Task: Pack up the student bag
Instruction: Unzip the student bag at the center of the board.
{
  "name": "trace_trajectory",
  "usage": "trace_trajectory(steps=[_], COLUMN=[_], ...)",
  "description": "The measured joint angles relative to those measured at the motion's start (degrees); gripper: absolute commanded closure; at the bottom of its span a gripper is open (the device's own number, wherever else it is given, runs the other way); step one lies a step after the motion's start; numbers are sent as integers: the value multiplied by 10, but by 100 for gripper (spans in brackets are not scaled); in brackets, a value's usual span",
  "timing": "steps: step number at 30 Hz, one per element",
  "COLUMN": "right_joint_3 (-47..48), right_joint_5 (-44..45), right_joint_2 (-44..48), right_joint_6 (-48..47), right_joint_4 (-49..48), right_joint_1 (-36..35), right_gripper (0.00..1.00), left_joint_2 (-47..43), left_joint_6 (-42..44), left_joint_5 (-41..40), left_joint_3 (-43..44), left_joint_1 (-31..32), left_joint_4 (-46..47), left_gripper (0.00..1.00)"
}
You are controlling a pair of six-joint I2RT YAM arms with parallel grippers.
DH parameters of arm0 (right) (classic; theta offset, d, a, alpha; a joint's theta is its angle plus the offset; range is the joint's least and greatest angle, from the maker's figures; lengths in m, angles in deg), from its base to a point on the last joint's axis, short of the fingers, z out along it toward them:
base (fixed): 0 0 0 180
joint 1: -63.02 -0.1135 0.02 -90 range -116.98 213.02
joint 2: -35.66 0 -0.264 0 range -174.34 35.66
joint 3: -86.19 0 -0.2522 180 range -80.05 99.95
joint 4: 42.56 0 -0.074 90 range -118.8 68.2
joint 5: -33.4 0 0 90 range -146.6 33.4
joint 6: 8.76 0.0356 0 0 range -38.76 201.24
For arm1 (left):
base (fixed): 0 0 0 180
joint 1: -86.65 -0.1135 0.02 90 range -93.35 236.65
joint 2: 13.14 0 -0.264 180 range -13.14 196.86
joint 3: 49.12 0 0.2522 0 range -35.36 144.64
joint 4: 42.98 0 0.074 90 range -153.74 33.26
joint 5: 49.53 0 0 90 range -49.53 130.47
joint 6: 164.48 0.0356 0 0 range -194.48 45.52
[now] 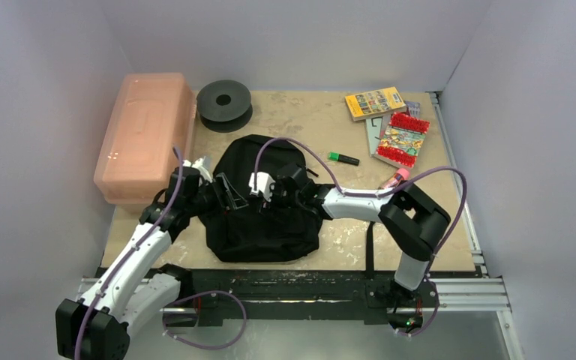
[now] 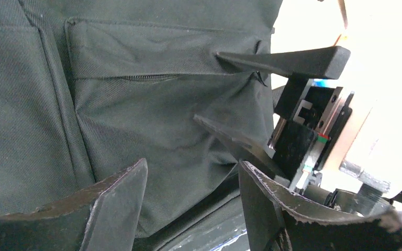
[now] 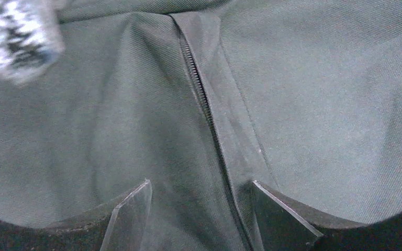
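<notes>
Near the table (image 1: 315, 124) front, the left pincer (image 2: 193, 167) and right pincer (image 3: 201, 183) crowd the student bag (image 1: 262, 232).
Both pincers stand apart and empty, close against the black bag lying mid-table; the right one hangs over a closed zip (image 3: 199, 99). Farther back lie a green marker (image 1: 343, 158), books (image 1: 375, 103), a spool (image 1: 223, 103) and a pink box (image 1: 146, 135).

Crowded at the centre, open beyond

The student bag (image 1: 266, 214) fills mid-table, and the left gripper (image 2: 192, 166) and right gripper (image 3: 201, 183) hang close together over it, crowding each other. The pink plastic box (image 1: 146, 131) walls off the left side. Bare tabletop (image 1: 307, 120) lies open past the bag – between the black spool (image 1: 223, 101) and the books (image 1: 387, 120) – apart from a green highlighter (image 1: 343, 158).
</notes>
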Motion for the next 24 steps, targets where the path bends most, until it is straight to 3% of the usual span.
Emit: trace_trajectory(steps=[4, 9, 12, 21, 24], right_joint_3=[13, 12, 8, -68, -71], right_joint_5=[31, 102, 134, 129, 122], right_joint_2=[-27, -49, -49, 45, 49], right_joint_6=[-22, -41, -43, -22, -14], right_joint_4=[-5, -35, -52, -77, -82], right_joint_1=[-8, -38, -56, -68, -68], right_gripper=[44, 84, 99, 100, 93], left_joint_2=[1, 18, 41, 119, 147], left_joint_6=[-9, -36, -65, -201, -232], left_joint_5=[7, 13, 11, 46, 58], left_joint_3=[-12, -16, -14, -10, 0], left_joint_1=[0, 0, 0, 0, 0], left_joint_4=[1, -1, -17, -13, 1], left_gripper=[36, 43, 44, 37, 37])
